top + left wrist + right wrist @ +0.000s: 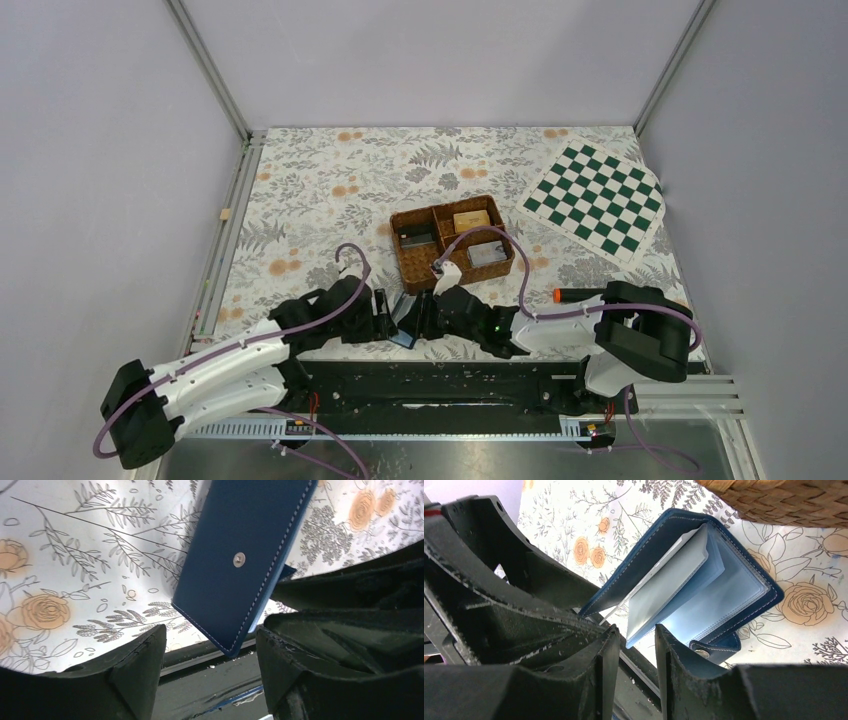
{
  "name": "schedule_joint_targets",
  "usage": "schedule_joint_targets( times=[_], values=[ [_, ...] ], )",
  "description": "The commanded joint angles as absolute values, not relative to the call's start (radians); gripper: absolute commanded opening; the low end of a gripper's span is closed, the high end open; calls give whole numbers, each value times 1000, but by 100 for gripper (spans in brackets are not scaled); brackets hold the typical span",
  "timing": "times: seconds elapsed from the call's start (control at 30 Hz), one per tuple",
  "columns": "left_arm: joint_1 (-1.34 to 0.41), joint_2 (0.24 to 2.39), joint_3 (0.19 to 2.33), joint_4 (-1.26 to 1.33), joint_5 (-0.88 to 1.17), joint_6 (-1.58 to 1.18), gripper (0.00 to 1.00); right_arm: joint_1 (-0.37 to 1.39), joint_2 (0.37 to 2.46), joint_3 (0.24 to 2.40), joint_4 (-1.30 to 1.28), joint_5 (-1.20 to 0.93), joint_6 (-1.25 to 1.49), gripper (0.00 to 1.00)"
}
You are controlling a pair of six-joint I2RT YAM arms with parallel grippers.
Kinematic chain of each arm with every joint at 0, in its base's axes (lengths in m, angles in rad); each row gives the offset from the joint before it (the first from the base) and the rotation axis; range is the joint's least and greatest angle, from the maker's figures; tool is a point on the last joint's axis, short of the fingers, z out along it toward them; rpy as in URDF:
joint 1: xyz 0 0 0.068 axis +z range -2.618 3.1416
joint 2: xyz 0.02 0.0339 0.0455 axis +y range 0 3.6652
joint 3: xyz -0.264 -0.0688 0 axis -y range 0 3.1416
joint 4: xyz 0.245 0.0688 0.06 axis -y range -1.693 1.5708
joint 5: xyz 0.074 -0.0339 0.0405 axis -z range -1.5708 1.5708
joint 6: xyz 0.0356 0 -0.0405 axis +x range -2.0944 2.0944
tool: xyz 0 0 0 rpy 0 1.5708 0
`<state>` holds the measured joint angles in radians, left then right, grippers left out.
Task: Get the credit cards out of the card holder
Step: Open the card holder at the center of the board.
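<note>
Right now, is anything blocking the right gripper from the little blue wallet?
Nothing visible does. The card holder is open just ahead of the right gripper, its pale inside facing it; the wicker tray sits beyond.

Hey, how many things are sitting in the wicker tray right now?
3: a tan box in the far right compartment, a grey box near right, a dark item on the left. The cable may hide more.

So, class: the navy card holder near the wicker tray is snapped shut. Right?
No. The navy card holder is open, not snapped shut; the right wrist view shows its light blue pockets fanned apart. It is indeed near the wicker tray.
</note>
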<state>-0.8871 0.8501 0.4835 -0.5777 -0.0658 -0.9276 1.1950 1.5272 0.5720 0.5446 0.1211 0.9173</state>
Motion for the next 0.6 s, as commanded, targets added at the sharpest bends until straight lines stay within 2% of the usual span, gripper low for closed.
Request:
schedule_joint_targets(
  times=[0.0, 0.17, 0.57],
  values=[
    [-889, 801, 474, -453, -5, -909, 66, 1194, 1531, 627, 608, 143, 924, 39],
    [-889, 796, 459, -459, -5, -900, 58, 1194, 1546, 630, 620, 157, 941, 39],
    [-890, 842, 439, -409, 4, -858, 61, 1192, 1559, 650, 627, 160, 974, 40]
  ],
)
